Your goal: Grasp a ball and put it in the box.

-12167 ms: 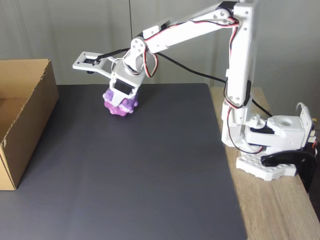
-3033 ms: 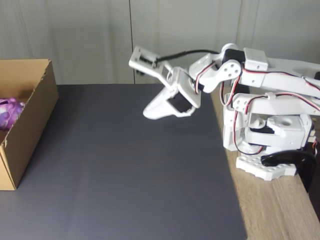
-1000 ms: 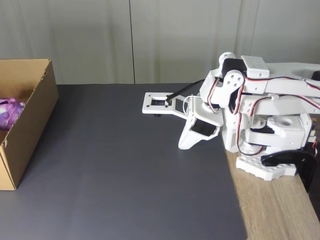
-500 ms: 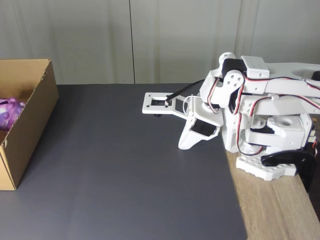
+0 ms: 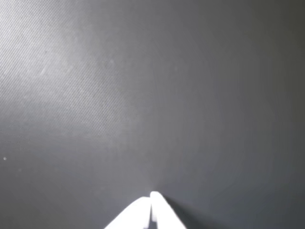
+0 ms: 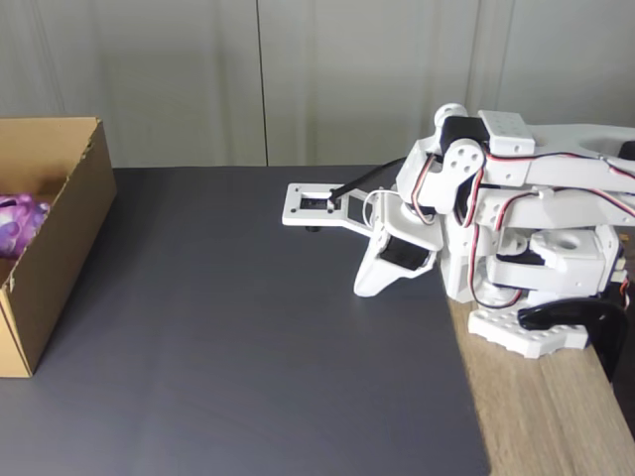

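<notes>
Here the dark grey, faintly textured mat [image 6: 248, 327] spreads over most of the surface in the fixed view, its right edge giving way to a strip of pale wood-grain tabletop [image 6: 541, 416]; in the wrist view the same mat [image 5: 143, 95] lies bare under the camera, with a soft patch of light toward the upper left. Next in size, the large brown corrugated cardboard box [image 6: 69, 213] with no lid stands on the mat at the far left of the fixed view, partly cut off by the picture's edge, its open top showing the inner wall. The white jointed robot arm [image 6: 516, 198] with red, black and white wires sits folded low over its base at the right, where mat meets wood, well apart from the box. Its white two-finger gripper [image 6: 365, 288] points down at the mat just left of the base, tips close to or on the surface; in the wrist view the gripper [image 5: 151, 198] enters from the bottom edge with its two white fingers pressed together into a single point, nothing between them. The small knobbly ball marbled in purple, pink and white [image 6: 18, 222] rests inside the box, against the left edge of the fixed view.
</notes>
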